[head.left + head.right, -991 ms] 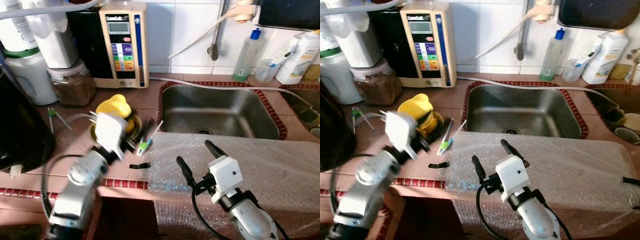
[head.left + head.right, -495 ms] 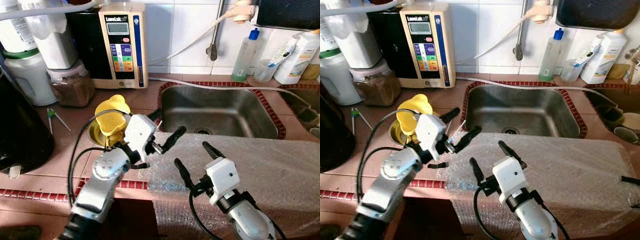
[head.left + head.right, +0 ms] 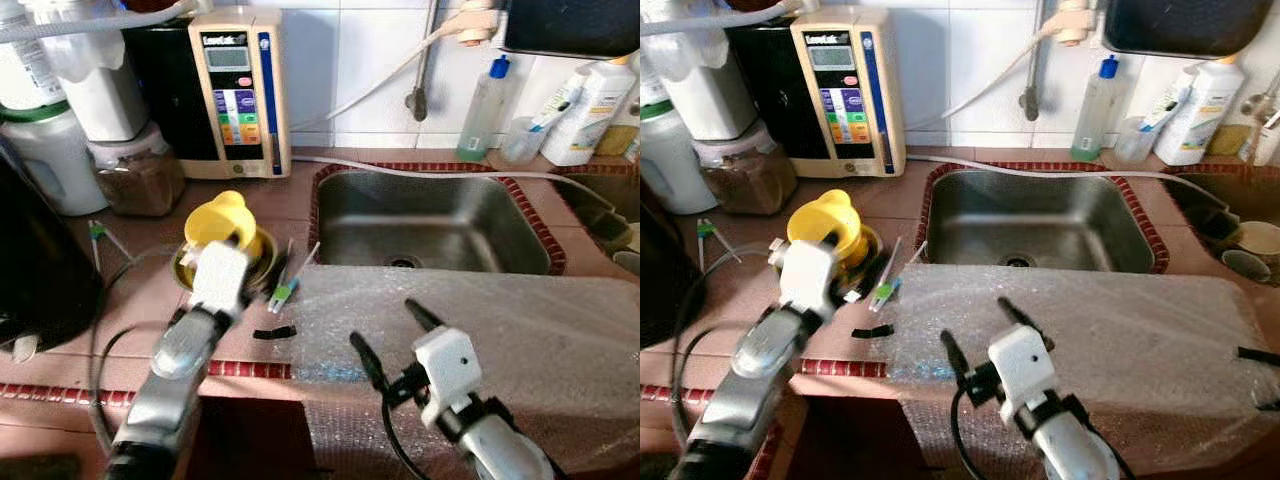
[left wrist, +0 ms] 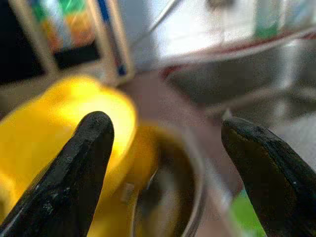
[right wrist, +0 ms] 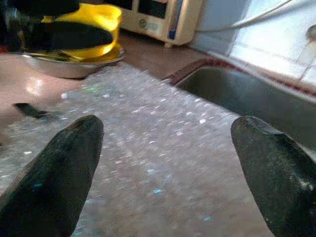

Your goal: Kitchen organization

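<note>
Both grippers spread over the bench front.
Right gripper (image 3: 393,330) hovers, fingers wide apart, over the bubble wrap (image 3: 520,320); left gripper (image 4: 168,148), fingers also parted and empty, sits right at the yellow cup (image 3: 220,218) in its metal bowl (image 3: 868,258), with the sink (image 3: 430,225) beyond.

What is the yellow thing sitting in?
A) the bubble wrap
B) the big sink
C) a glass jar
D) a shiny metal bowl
D. The yellow funnel-shaped thing rests in a shiny metal bowl on the counter, left of the sink, with the left gripper open right in front of it.
</note>
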